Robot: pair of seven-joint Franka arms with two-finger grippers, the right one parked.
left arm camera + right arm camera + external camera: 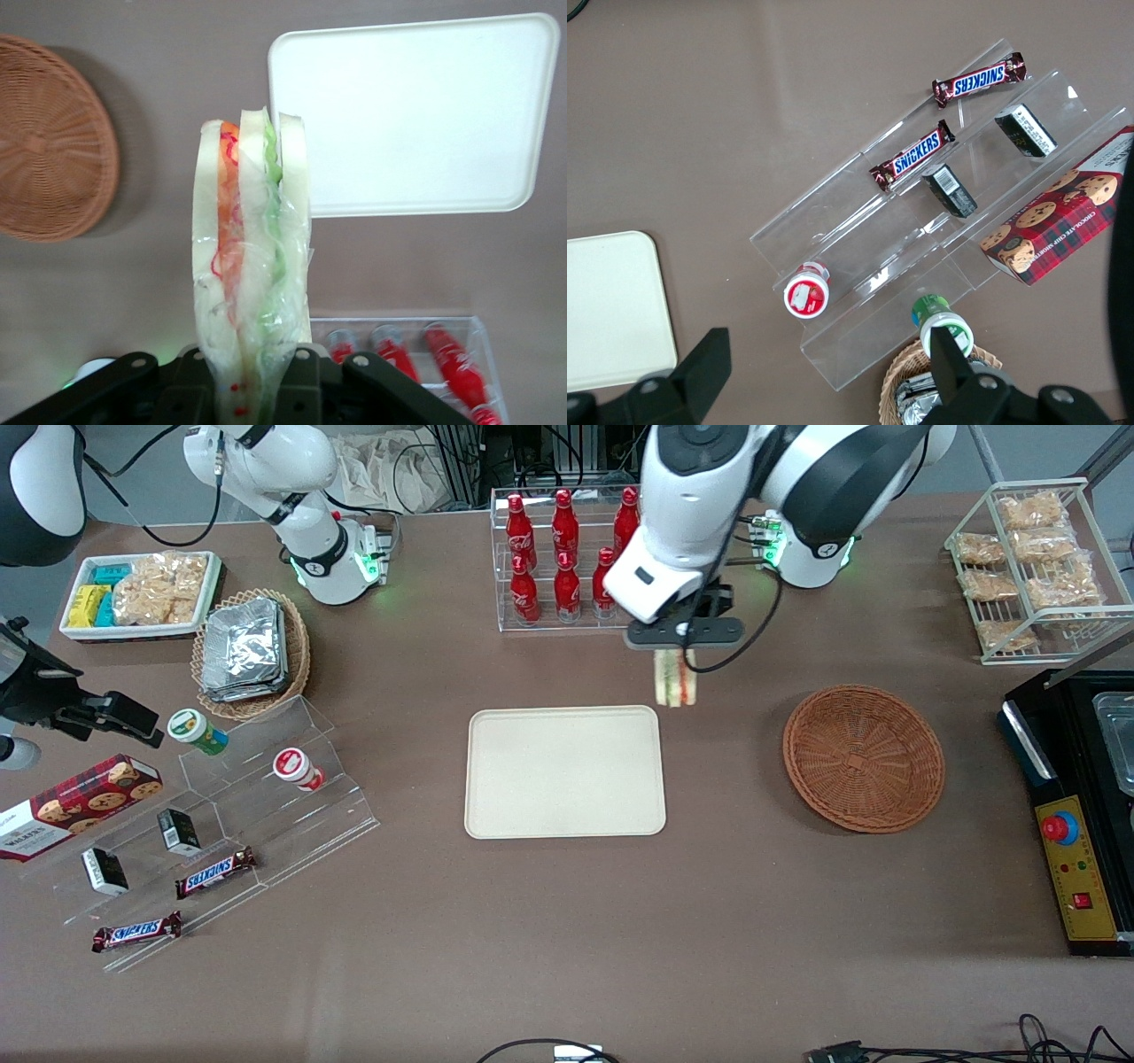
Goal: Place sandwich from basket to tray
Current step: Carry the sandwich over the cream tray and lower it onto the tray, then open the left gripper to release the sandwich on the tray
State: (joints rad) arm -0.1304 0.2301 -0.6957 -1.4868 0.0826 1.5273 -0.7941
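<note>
white sandwich (676, 678) with orange-red and green layers, cream tray (565, 771), reddish-brown woven basket (863, 757), black gripper (680, 657)

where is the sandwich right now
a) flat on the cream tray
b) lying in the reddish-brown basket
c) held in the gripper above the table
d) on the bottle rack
c: the gripper is shut on the sandwich, which hangs in the air near a corner of the tray, while the basket holds nothing.
</note>
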